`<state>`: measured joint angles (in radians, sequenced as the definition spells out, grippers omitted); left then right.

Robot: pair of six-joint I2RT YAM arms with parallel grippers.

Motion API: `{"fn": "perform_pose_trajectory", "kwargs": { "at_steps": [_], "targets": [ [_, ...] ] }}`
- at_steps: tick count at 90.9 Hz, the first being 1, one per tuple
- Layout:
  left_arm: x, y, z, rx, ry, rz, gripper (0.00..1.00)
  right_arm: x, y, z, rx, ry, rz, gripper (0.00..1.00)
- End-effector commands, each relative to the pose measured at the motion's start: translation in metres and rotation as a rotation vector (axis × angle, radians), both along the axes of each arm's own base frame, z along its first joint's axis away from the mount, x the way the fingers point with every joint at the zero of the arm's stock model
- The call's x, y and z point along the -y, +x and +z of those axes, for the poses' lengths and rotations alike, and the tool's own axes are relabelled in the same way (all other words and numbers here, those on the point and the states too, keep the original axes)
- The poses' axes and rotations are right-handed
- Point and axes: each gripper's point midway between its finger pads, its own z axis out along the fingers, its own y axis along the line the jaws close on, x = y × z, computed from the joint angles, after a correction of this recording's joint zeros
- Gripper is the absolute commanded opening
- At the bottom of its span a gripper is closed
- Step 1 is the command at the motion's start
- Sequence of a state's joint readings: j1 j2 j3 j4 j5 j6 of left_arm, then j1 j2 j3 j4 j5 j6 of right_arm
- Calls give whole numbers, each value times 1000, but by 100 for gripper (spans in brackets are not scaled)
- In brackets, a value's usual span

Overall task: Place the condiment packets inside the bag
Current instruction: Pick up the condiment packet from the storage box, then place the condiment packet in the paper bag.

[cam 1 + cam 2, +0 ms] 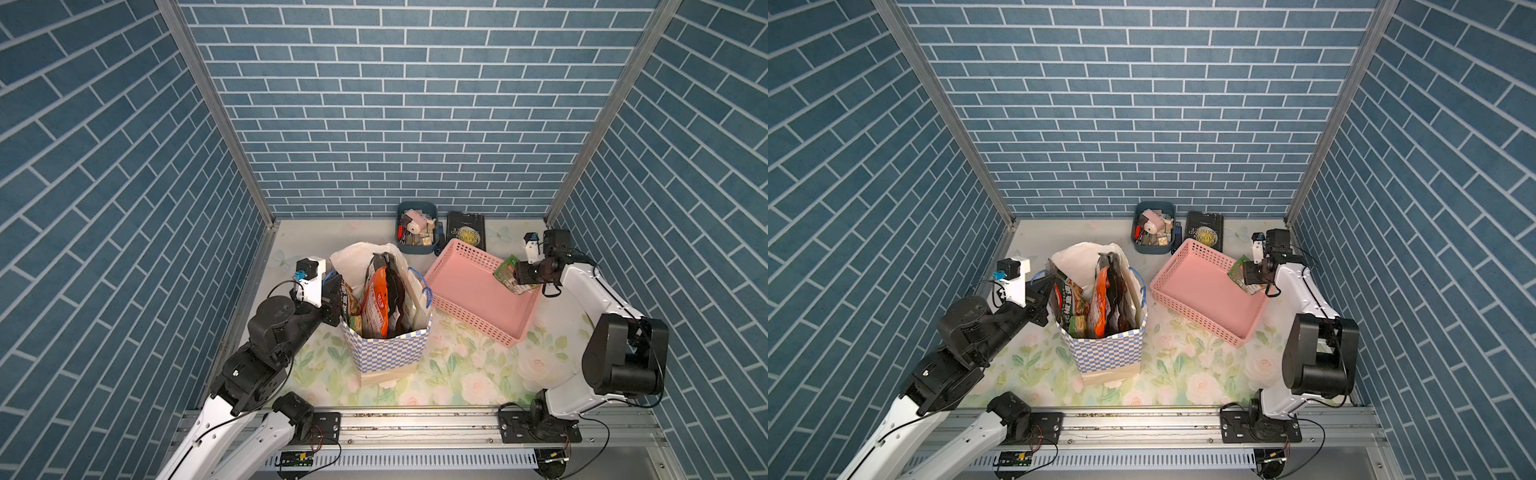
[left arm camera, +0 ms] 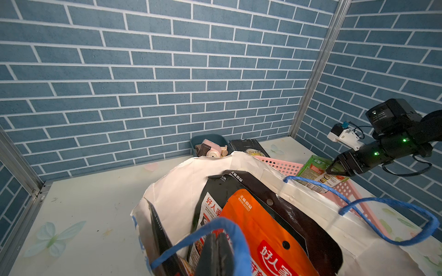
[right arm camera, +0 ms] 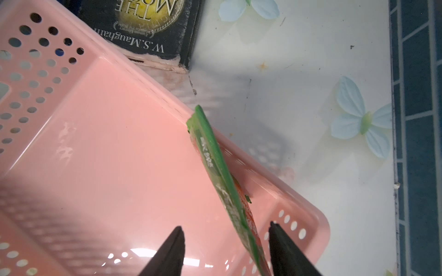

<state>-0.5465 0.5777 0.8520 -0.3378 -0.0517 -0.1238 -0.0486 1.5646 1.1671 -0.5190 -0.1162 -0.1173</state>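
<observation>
**Right wrist view: green packet (image 3: 215, 162) between the spread fingers of the right gripper (image 3: 226, 225)**

Tapered black fingers stand apart on either side of the flat, glossy packet, which is seen edge-on at the right side of the pink perforated plastic basket (image 3: 107, 119). To the left, the checkered paper bag (image 1: 386, 353) holds a slick orange packet (image 2: 263, 227) and black packets (image 2: 303, 215) upright. The left gripper (image 2: 217, 236) is pressed together at the bag's left rim.

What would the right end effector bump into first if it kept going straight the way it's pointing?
The flat green foil packet standing between the fingers of the open right end effector; beyond it, probably the floor of the pink perforated plastic basket, though depth is unclear.
</observation>
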Motion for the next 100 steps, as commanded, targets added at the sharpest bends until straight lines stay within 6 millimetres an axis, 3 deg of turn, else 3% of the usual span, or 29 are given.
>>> {"fn": "perform_pose_trajectory", "kwargs": {
  "at_steps": [1,10,22,34,46,56,64,74,85,100],
  "targets": [
    [-4,-1,34,107,-60,14,0,-1,0,-4,6,12,0,49],
    [-4,-2,35,106,-59,14,0,-3,2,-11,-15,27,-6,35],
    [-6,-2,36,108,-60,20,0,-11,5,7,11,74,-9,0],
    [-7,-2,36,106,-57,27,0,-36,1,59,102,167,-11,0],
    [-9,-1,37,108,-58,38,0,-94,-19,126,208,357,52,0],
    [-9,0,37,110,-57,44,0,-155,-46,198,327,510,182,0],
    [-9,0,37,109,-57,42,0,-188,-67,255,416,655,252,0],
    [-7,1,37,109,-58,35,0,-228,-92,309,490,776,363,0],
    [-6,1,37,110,-61,31,0,-280,-122,340,482,876,517,0],
    [-7,0,38,113,-64,33,0,-348,-161,355,393,994,719,0]
  ]
}}
